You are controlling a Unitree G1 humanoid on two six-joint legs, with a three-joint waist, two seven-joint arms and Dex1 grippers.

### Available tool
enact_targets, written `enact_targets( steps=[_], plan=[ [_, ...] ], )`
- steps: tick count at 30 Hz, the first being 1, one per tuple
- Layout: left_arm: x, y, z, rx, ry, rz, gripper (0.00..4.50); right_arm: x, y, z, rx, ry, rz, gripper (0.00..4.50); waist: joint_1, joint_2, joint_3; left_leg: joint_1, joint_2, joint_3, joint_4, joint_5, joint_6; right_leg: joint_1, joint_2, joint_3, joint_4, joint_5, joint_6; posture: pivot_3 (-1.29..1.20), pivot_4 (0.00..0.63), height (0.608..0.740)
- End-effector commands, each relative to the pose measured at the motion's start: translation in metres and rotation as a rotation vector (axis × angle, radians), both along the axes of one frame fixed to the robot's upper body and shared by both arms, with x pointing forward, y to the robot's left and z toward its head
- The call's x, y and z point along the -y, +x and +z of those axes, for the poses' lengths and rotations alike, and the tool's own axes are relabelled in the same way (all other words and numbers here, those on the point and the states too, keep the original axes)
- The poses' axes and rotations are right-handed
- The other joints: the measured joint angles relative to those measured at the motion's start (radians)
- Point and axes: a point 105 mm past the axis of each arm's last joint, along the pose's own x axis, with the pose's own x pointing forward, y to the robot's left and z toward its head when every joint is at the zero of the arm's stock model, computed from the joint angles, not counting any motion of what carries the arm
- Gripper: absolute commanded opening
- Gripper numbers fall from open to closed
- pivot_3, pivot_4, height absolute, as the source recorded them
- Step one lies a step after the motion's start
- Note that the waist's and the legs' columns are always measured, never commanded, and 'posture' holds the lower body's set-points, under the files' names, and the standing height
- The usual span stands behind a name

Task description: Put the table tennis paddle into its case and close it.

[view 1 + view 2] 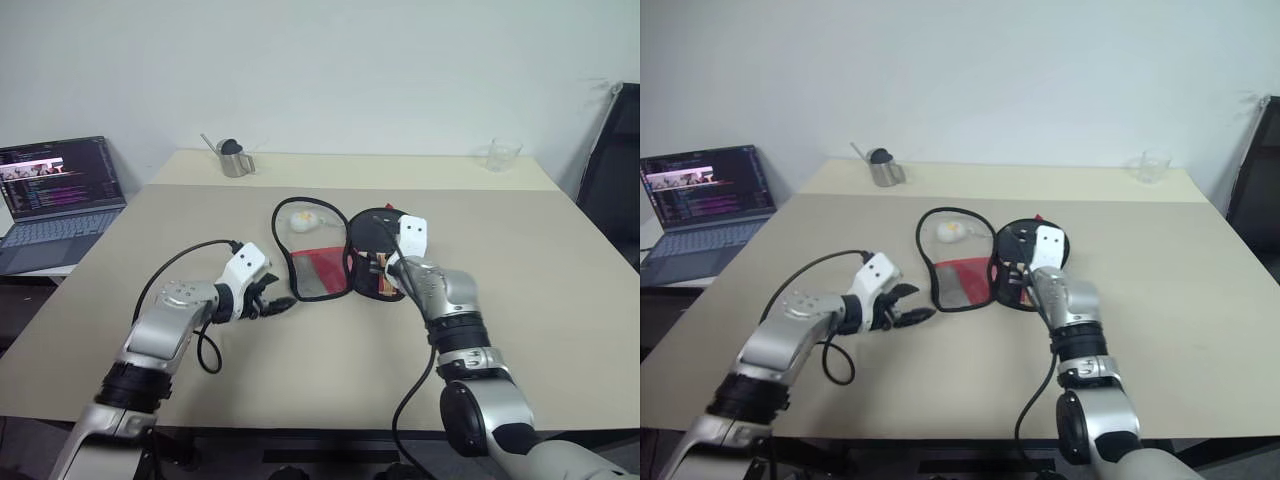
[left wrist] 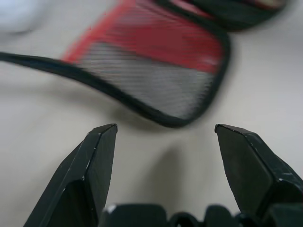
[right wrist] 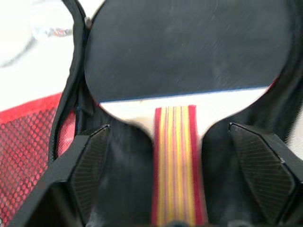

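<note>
A beige table (image 1: 560,300) fills the scene. On its far left side stands a small metal pitcher (image 1: 234,159) with a dark lid; a clear glass cup (image 1: 503,154) sits at the far right. An open laptop (image 1: 55,200) rests on a separate surface to the left. A dark chair (image 1: 612,185) stands at the right edge.

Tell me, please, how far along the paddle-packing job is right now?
Done: the paddle lies inside the open case, in its right half. In hand: nothing; the right gripper stands open astride the handle, and the left gripper is open near the mesh flap. Left: fold the flap over and zip it.
</note>
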Motion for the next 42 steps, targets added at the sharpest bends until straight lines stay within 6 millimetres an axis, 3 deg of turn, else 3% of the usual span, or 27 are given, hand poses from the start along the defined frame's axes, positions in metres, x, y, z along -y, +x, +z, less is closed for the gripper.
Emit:
enact_targets(
  steps=[1, 5, 14, 20, 23, 26, 34, 38, 42],
  plan=[
    [-0.016, 0.017, 0.012, 0.04, -0.023, 0.131, 3.62, 0.002, -0.01, 0.042, 0.113, -0.012, 0.089, 4.48, -0.001, 0.0, 0.0, 0.0, 0.0, 0.0, 0.0, 0.0, 0.0, 0.0, 0.0, 0.0, 0.0, 0.0, 0.0, 0.0, 0.15, 0.74],
    [-0.026, 0.034, 0.002, 0.001, -0.073, 0.259, 3.62, 0.034, -0.028, 0.069, 0.264, -0.247, 0.152, 4.48, -0.001, 0.0, 0.0, 0.0, 0.0, 0.0, -0.002, 0.0, 0.0, 0.0, 0.0, 0.0, -0.001, 0.0, 0.0, 0.0, 0.15, 0.74],
    [0.001, 0.054, -0.023, -0.085, -0.068, 0.279, 3.62, 0.063, -0.041, 0.071, 0.284, -0.3, 0.126, 4.48, 0.001, 0.0, 0.0, 0.001, 0.0, 0.0, -0.002, 0.0, 0.0, 0.0, 0.0, -0.001, 0.0, 0.0, 0.0, 0.0, 0.15, 0.74],
    [0.019, 0.068, -0.015, -0.048, -0.055, 0.26, 3.62, 0.063, -0.043, 0.071, 0.291, -0.318, 0.12, 4.48, 0.015, 0.0, 0.0, 0.002, 0.0, 0.0, 0.003, 0.0, 0.0, 0.003, -0.001, -0.002, 0.0, 0.001, 0.002, 0.0, 0.15, 0.74],
    [0.035, 0.075, 0.006, -0.002, -0.083, 0.221, 3.62, 0.061, -0.045, 0.071, 0.295, -0.319, 0.128, 4.48, 0.024, 0.0, 0.0, 0.001, -0.001, 0.001, 0.004, 0.0, 0.0, 0.003, -0.001, -0.002, -0.001, 0.002, 0.003, 0.0, 0.15, 0.74],
    [0.037, 0.074, 0.011, 0.002, -0.092, 0.205, 2.98, 0.061, -0.046, 0.07, 0.293, -0.32, 0.126, 4.5, 0.024, 0.0, 0.0, -0.001, -0.001, 0.002, 0.002, 0.0, 0.0, 0.002, -0.001, -0.001, -0.004, 0.002, 0.003, 0.0, 0.15, 0.74],
    [0.035, 0.073, 0.011, 0.015, -0.085, 0.203, 0.02, 0.059, -0.047, 0.068, 0.292, -0.323, 0.132, 4.5, 0.019, 0.0, 0.0, -0.001, 0.0, 0.001, -0.005, 0.0, 0.0, -0.001, 0.0, -0.001, -0.004, 0.001, 0.001, 0.0, 0.15, 0.74],
    [0.037, 0.073, 0.014, 0.024, -0.094, 0.196, 0.02, 0.058, -0.046, 0.068, 0.293, -0.329, 0.14, 4.5, 0.019, 0.0, 0.0, -0.001, -0.001, 0.002, -0.005, 0.0, 0.0, -0.001, 0.0, -0.001, -0.004, 0.001, 0.001, 0.0, 0.15, 0.74],
    [0.05, 0.073, 0.029, 0.055, -0.148, 0.158, 0.02, 0.064, -0.046, 0.069, 0.292, -0.338, 0.132, 4.5, 0.019, 0.0, 0.0, -0.001, -0.001, 0.002, -0.005, 0.0, 0.0, -0.001, 0.0, -0.001, -0.004, 0.001, 0.001, 0.0, 0.15, 0.74]
  ],
)
